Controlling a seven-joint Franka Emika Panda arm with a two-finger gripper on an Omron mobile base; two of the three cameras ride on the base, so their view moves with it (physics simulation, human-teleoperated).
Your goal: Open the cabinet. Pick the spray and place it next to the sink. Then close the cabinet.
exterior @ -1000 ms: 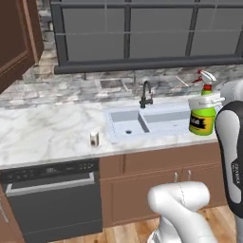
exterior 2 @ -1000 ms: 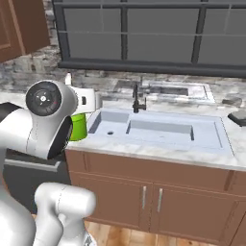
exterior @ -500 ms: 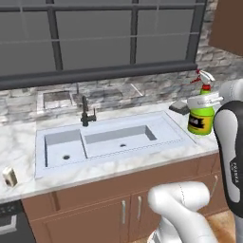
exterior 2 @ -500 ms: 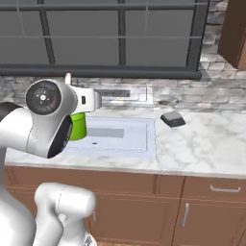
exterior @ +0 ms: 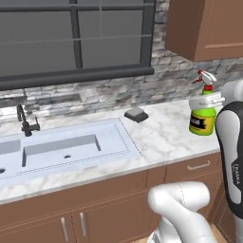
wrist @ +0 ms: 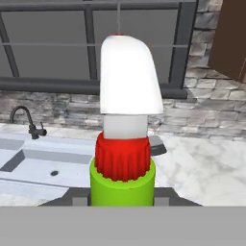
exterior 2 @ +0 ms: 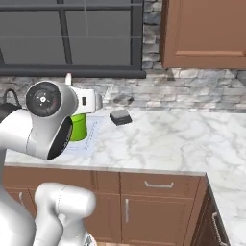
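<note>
The spray [exterior: 202, 117], a green bottle with a white trigger and a yellow-and-black label, hangs above the marble counter to the right of the sink [exterior: 61, 147]. My gripper [exterior: 206, 101] is shut on the bottle's neck. The hand view looks along the spray [wrist: 123, 158], showing its white head and red collar, with my gripper [wrist: 122, 196] closed around the green body. In the right base view the spray [exterior 2: 79, 127] shows green behind my arm. A brown wall cabinet [exterior: 205, 27] hangs at the upper right, and its framed panel [exterior 2: 206, 33] shows no gap.
A small dark pad [exterior: 136, 114] lies on the counter near the stone backsplash, just right of the basin. The dark faucet [exterior: 23, 121] stands at the sink's back left. Drawer fronts [exterior 2: 158, 185] run below the marble counter [exterior 2: 182, 139], which turns a corner at the right.
The base has driven to the right, so the sink has slid left in both views and a wall cabinet has come into view. The spray stays held in my gripper.
</note>
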